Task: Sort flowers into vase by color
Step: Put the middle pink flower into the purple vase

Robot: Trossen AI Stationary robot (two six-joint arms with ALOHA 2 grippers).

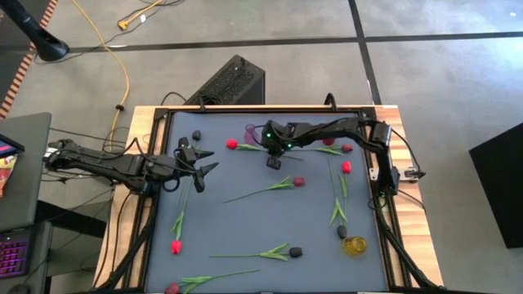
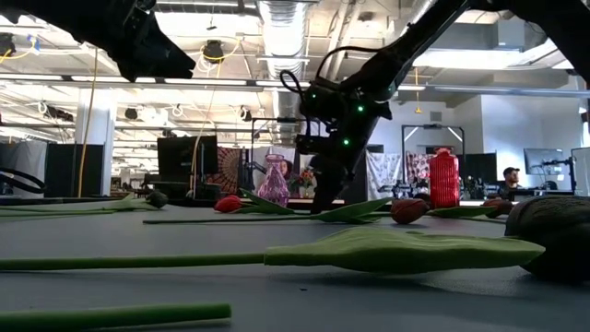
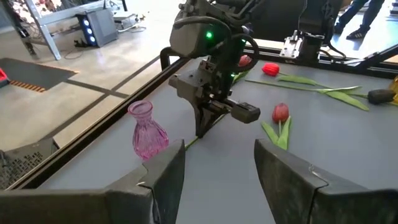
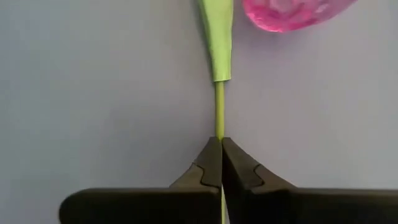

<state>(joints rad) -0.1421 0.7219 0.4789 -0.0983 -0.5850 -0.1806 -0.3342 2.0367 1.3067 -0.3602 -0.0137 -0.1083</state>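
Note:
Several tulips lie flat on the grey mat (image 1: 245,229). One with a red head (image 1: 231,144) lies at the far middle beside a pink glass vase (image 1: 251,131); my right gripper (image 1: 274,162) is down on its thin green stem, shut on it. Farther along the stem is a green leaf (image 4: 217,37), with the vase (image 4: 286,12) beside it. My left gripper (image 1: 214,159) hovers open at the mat's left, pointing toward the right gripper (image 3: 202,132), with nothing between its fingers (image 3: 168,174). My right gripper pinches the red tulip's bare stem (image 4: 219,130) between its two fingertips, below the leaf and away from the head. The fingers slant steeply down from the table's right side and lie along the stem. The tulip lies on the mat with its head (image 2: 228,204) down.
Other tulips lie scattered: a maroon one (image 1: 298,181) mid-mat, red ones at right (image 1: 346,167) and near left (image 1: 176,247), dark heads (image 1: 296,251) toward the near edge. A yellow vase (image 1: 354,245) stands at the near right. A raised frame (image 1: 155,122) rims the table.

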